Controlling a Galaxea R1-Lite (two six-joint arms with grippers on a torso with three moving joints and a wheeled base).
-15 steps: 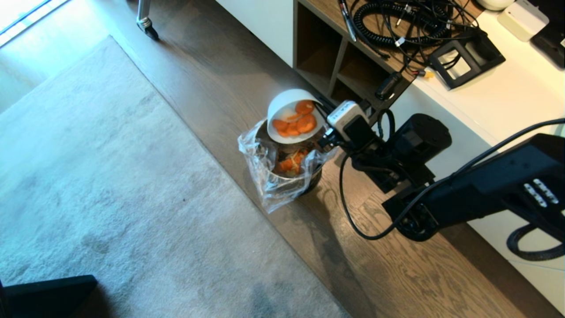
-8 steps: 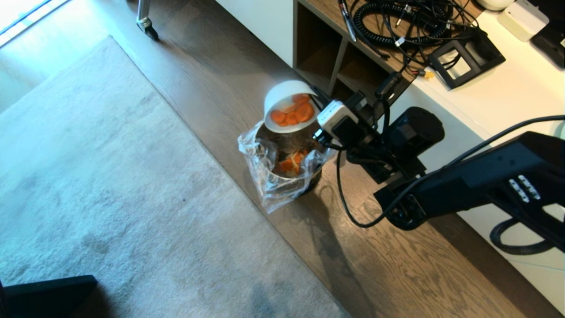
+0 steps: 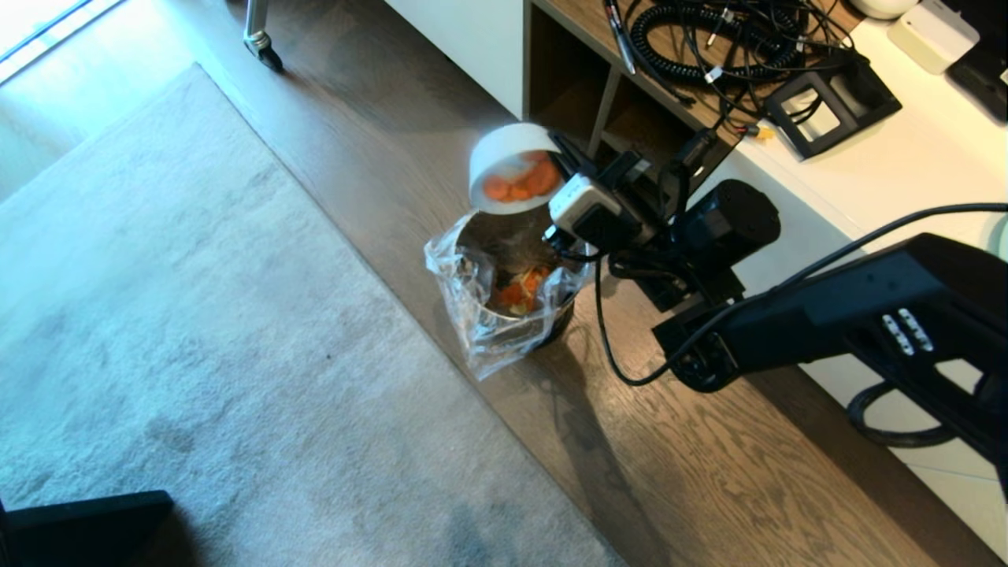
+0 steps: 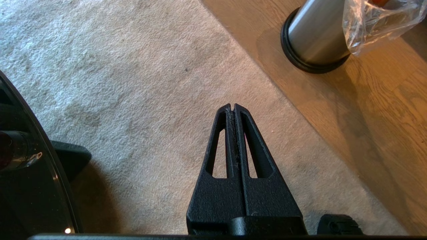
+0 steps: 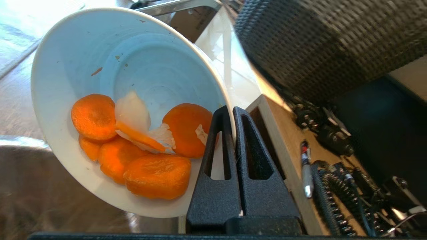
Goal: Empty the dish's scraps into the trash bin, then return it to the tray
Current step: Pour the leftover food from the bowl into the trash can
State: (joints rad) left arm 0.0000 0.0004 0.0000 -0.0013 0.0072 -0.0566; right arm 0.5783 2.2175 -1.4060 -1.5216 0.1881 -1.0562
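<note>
My right gripper [image 5: 230,110] is shut on the rim of the dish [image 5: 133,60], a small white bowl, with one finger inside and one outside. In the head view the dish [image 3: 504,146] hangs steeply tilted above the far side of the trash bin [image 3: 492,236], mouth facing sideways. The scraps [image 5: 153,173], orange slices with pale pieces, lie piled against the bowl's lower wall. More orange scraps [image 3: 516,293] lie inside the bag-lined bin. My left gripper [image 4: 232,106] is shut and empty over the carpet, near the bin's metal side [image 4: 313,36]. The tray is out of view.
A wooden cabinet with open cubbies [image 3: 591,102] stands just behind the bin, coiled cables [image 3: 709,39] on top. A dark woven basket [image 5: 333,40] shows in the right wrist view. Grey carpet [image 3: 197,315] borders the wood floor; a castor leg [image 3: 260,43] stands at the far left.
My right arm has lifted the dish higher above the bin and tipped it more steeply. The orange slices have slid toward the lower rim but stay in the bowl.
</note>
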